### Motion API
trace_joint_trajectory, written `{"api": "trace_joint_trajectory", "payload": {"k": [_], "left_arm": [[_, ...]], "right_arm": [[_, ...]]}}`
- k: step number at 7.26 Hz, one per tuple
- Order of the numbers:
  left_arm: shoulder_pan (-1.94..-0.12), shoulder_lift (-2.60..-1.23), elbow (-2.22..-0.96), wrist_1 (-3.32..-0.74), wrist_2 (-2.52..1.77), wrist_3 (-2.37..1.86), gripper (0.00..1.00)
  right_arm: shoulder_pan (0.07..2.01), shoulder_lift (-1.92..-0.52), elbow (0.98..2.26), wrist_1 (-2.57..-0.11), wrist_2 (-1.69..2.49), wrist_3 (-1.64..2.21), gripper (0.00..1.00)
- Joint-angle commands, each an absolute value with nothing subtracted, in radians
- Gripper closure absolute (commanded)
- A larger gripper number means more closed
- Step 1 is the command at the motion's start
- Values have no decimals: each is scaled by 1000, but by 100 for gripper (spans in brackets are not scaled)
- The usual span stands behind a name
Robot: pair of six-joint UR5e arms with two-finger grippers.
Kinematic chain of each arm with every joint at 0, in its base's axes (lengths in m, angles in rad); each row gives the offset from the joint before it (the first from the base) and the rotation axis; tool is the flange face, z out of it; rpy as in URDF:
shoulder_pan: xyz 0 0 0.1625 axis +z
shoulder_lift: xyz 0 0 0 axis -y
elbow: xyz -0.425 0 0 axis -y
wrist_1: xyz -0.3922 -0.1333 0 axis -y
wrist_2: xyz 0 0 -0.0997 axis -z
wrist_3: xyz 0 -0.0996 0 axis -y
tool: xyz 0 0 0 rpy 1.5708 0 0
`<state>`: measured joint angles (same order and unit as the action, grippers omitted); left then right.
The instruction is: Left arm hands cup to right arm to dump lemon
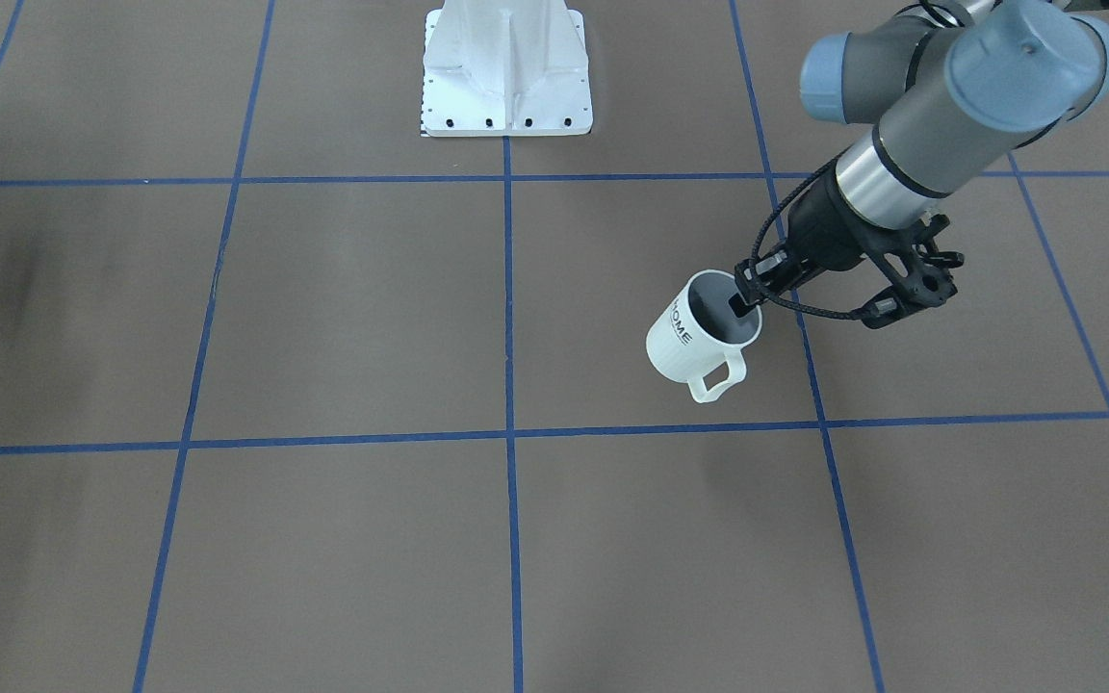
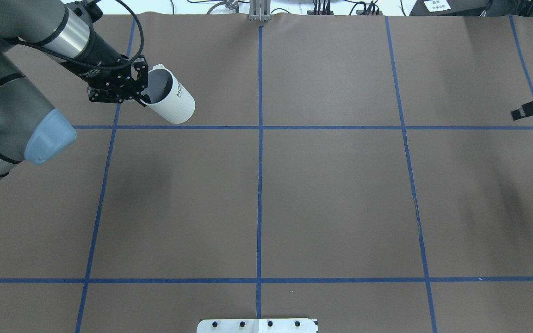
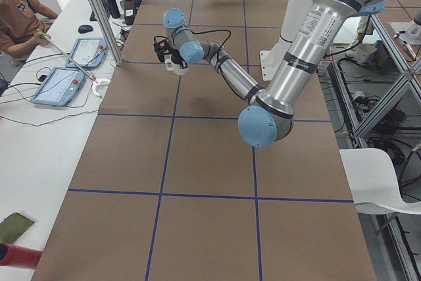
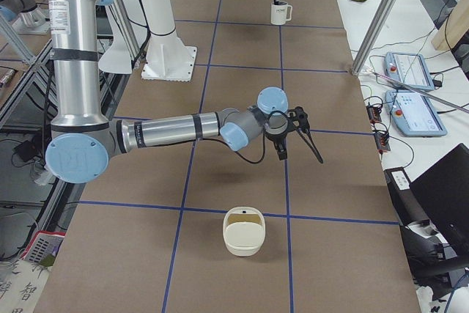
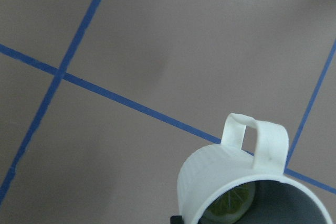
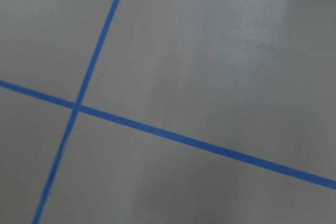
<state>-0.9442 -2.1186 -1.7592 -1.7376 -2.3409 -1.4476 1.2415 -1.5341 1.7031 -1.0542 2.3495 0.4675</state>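
Though the cup is cut off, the lemon shows inside

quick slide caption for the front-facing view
Left gripper grips the white cup by its rim, one finger inside, at the blue-taped brown table

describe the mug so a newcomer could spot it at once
On the brown table taped into blue squares, follow the left arm to its bracket-framed gripper. Pinched there by the rim, tilted, is the white mug: ribbed wall, squared handle, dark HOME lettering, grey inside. The only other vessel, a cream container, stands ungripped.
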Motion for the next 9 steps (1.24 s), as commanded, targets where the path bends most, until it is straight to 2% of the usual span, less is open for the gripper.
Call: {"api": "trace_joint_trajectory", "payload": {"k": [1,3,6,9], "left_arm": [[-913,-2193,-1738,-1732,-2329,-1539,100],[-882,-2352,-1617,-1724,-2281,-1667,100],[-881,-2512,-1458,-1724,-2281,-1822,100],[-871,-2580,-1414,-1658,-2281,-1822,100]], "right_arm": [[1035,-1426,1710,-941,2167,819,0],[857,-1337,1738,-933,1957,972,0],[529,-1251,1784,-930,1350,996,0],[349,-1132,1766,-931,1051,994,0]]}}
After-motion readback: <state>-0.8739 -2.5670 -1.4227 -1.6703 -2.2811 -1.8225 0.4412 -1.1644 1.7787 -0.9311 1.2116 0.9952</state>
